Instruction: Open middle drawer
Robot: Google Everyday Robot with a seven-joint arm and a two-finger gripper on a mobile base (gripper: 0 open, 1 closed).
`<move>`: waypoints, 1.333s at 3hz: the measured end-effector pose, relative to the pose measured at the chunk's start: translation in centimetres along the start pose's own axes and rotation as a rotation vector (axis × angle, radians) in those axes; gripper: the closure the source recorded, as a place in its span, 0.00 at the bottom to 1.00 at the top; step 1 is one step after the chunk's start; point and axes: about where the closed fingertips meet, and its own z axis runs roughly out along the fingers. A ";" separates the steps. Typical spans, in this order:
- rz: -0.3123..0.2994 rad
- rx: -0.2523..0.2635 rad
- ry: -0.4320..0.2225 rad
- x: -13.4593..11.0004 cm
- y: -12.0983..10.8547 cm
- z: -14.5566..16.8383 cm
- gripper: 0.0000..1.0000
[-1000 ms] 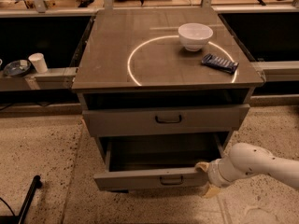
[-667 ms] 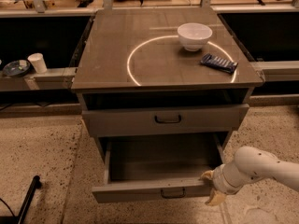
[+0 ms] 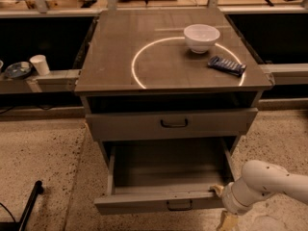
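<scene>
The middle drawer [image 3: 159, 201] is a grey drawer with a flat front and a small black loop handle [image 3: 179, 205]. It stands pulled far out of the cabinet, and its inside [image 3: 168, 170] looks empty. My gripper [image 3: 222, 203], on a white arm [image 3: 269, 182], is at the right end of this drawer's front panel and touches its top corner. The top drawer [image 3: 171, 123] above it sits nearly closed. The bottom drawer is out of view.
On the cabinet top [image 3: 125, 47] stand a white bowl [image 3: 201, 36] and a blue snack packet [image 3: 226, 65] inside a painted white circle. A white cup [image 3: 40, 64] and a dish [image 3: 18, 70] sit on a ledge at left. A black pole [image 3: 29, 203] leans at lower left.
The middle drawer has slid further out toward the camera. My gripper has moved toward the camera with the drawer's right front corner.
</scene>
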 end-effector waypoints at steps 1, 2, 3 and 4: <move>0.000 0.000 0.000 -0.3 0.1 -0.8 0.31; 0.000 0.000 0.000 -0.4 0.1 -1.1 0.13; 0.010 0.105 -0.027 -1.1 1.7 -3.7 0.00; 0.010 0.105 -0.027 -1.1 1.7 -3.7 0.00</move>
